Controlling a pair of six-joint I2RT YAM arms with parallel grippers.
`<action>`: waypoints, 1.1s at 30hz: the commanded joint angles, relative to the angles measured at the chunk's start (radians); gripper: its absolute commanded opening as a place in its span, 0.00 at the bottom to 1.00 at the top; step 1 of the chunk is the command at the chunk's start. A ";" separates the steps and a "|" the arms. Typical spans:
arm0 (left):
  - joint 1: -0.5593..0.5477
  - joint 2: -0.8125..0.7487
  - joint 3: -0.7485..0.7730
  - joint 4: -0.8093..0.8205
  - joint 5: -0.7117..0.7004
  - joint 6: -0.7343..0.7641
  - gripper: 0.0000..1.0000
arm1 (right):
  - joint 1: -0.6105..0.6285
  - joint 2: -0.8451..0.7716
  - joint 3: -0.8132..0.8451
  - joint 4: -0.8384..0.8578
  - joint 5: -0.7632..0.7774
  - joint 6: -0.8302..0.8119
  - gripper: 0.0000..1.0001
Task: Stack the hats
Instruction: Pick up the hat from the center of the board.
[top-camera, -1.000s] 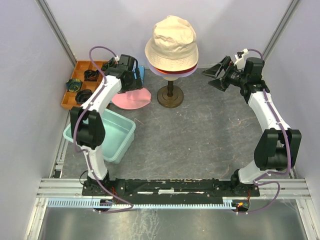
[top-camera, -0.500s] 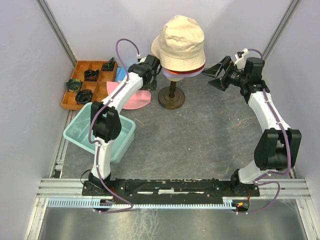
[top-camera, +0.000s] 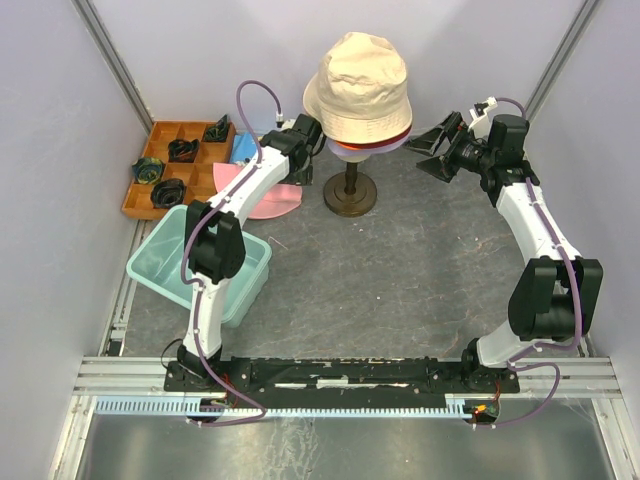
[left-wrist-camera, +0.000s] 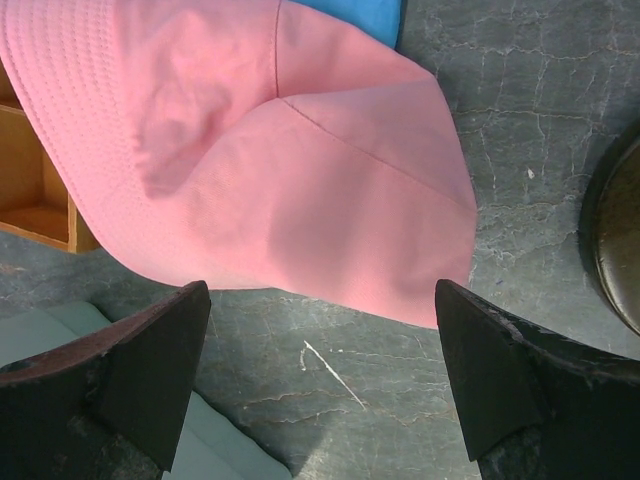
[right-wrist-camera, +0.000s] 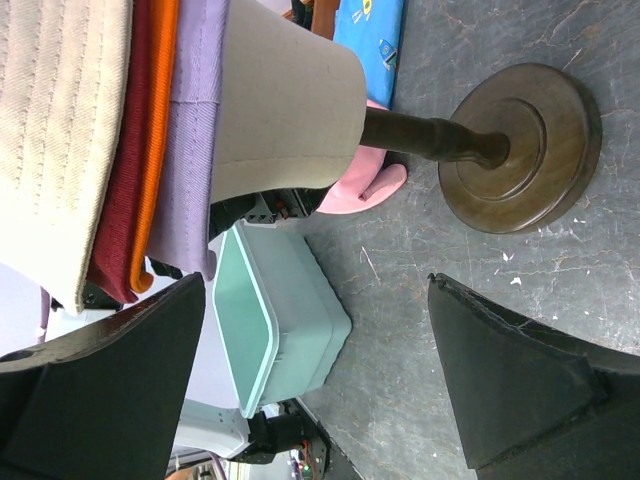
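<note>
Your mannequin head (right-wrist-camera: 285, 110) on its stand (top-camera: 351, 194) is at the back middle of the table (top-camera: 400, 280), with the stacked hats (top-camera: 358, 85) sitting on it. Just left of the stand the loose hat (left-wrist-camera: 280, 170) lies flat, overlapping the folded cloth (top-camera: 241, 148) behind it and the compartment tray (top-camera: 158, 128) to its left. In front of that tray, on your left, sits the bin (top-camera: 250, 285).

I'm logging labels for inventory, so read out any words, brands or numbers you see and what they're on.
None can be read.
The blue cloth carries small coloured prints, too blurred to tell whether any are letters.
The cream hat, the pink hat and the teal bin show no lettering.
</note>
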 joint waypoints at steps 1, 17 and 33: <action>-0.005 -0.009 -0.018 0.034 -0.028 -0.025 0.99 | -0.003 -0.008 0.013 0.023 -0.015 -0.019 0.99; 0.042 -0.041 -0.178 0.126 0.037 -0.070 0.99 | -0.004 -0.015 0.019 0.009 -0.018 -0.020 0.99; 0.068 -0.020 -0.189 0.211 -0.025 -0.050 0.08 | -0.004 -0.021 0.016 0.026 -0.017 0.001 0.99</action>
